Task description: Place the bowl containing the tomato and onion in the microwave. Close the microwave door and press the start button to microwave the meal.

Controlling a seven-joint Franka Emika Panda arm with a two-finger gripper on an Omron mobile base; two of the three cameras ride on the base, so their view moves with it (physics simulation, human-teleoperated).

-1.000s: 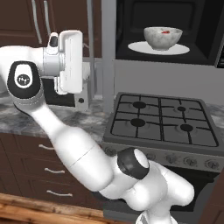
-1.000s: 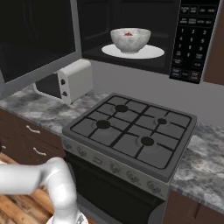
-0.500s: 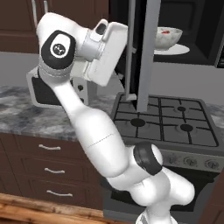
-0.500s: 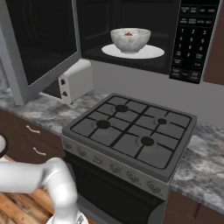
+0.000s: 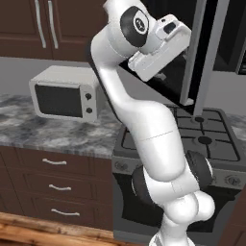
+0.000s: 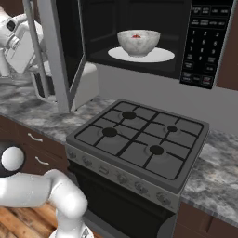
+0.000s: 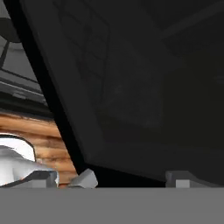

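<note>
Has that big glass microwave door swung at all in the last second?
Yes. In the right base view the microwave door has swung from wide open toward the cavity, now edge-on beside the bowl on its turntable.

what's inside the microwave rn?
The bowl sits on the white turntable in the microwave; something red shows at its rim. The rest of its contents is hidden by its wall.

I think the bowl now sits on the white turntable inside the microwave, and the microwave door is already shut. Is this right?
Not quite. The bowl does sit on the white turntable inside the microwave, but the microwave door is not shut: it stands swung out at the left of the cavity, leaving it open. The right base view shows this.
</note>
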